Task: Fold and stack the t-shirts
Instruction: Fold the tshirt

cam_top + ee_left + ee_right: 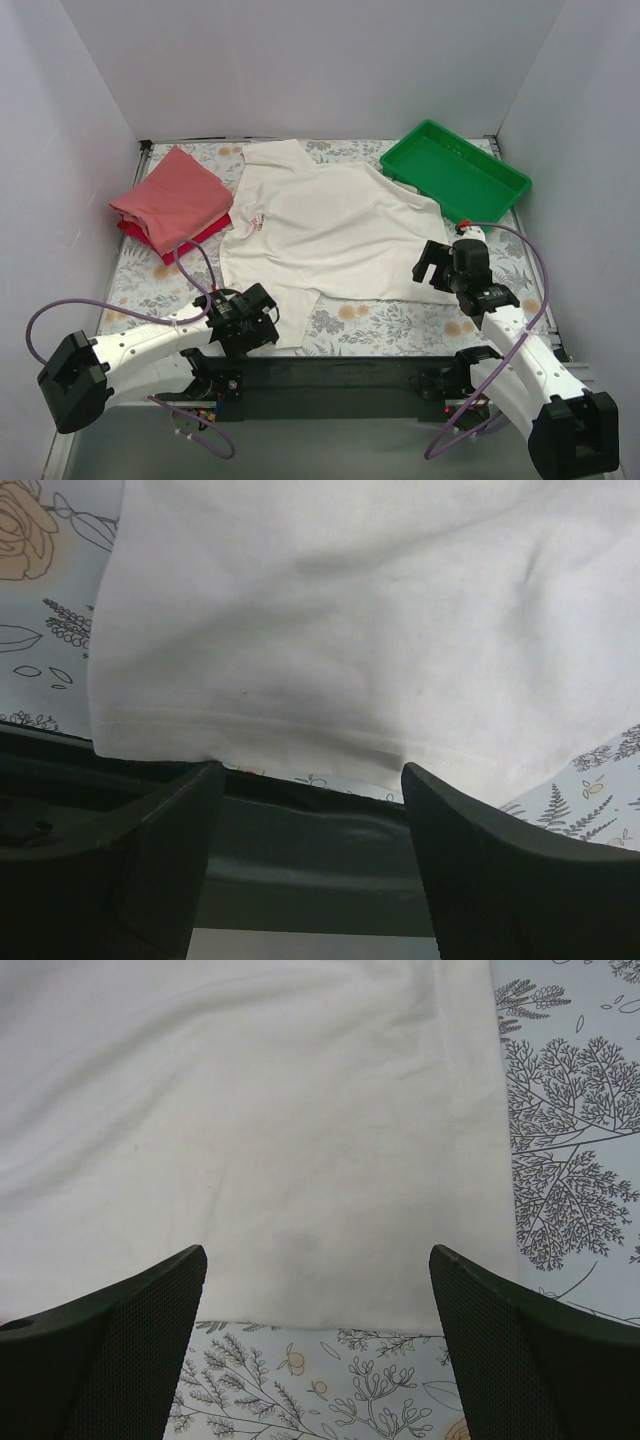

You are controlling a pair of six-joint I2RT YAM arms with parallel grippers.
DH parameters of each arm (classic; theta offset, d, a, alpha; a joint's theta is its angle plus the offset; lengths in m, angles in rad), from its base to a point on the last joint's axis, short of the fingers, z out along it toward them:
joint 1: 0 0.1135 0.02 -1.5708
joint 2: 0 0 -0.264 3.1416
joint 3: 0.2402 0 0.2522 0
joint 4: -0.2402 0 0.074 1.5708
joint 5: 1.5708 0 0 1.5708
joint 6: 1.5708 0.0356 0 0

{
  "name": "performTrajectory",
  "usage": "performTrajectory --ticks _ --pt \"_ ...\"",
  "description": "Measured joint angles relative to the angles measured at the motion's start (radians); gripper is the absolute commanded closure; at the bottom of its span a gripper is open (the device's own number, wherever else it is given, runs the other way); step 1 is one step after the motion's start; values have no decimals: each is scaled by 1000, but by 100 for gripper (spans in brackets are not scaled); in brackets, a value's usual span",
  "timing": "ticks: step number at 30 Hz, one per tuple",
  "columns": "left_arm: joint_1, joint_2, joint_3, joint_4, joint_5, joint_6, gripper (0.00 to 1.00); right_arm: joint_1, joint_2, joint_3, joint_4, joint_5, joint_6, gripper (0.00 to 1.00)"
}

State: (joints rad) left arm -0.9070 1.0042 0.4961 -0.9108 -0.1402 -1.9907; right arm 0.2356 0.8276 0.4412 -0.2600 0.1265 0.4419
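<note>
From above, the large cream-white cloth t-shirt [330,230] lies spread out, its long axis running from the near hem to the far collar; the folded salmon-pink and red t-shirts [170,205] sit close beside it at left. The left gripper [255,312] is at the near-left hem corner, the right gripper [436,266] at the near-right one, higher up and a little farther off. In the left wrist view the jaws stand apart, hem just ahead, not pinched. In the right wrist view the jaws are spread wide, hem just ahead
</note>
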Motion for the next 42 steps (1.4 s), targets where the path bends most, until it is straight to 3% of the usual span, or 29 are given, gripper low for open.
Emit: performTrajectory --ticks 9,16,23,37,39,42 --pt "0 11 -10 -32 -17 -2 61 -1 -60 -29 -3 -3 31 2" --pt "0 40 -4 -56 -20 6 76 -5 -144 -67 -60 -2 50 2" --pt "2 59 7 -57 -18 6 76 -6 -186 -79 -107 -6 48 2" --pt "8 32 74 -69 -112 1 59 -6 -175 -79 -134 -6 26 2" --pt "10 56 74 -61 -116 1 59 -6 -169 -79 -134 -6 24 2" --pt "30 116 74 -45 -117 1 67 -6 -154 -78 -134 -5 21 2"
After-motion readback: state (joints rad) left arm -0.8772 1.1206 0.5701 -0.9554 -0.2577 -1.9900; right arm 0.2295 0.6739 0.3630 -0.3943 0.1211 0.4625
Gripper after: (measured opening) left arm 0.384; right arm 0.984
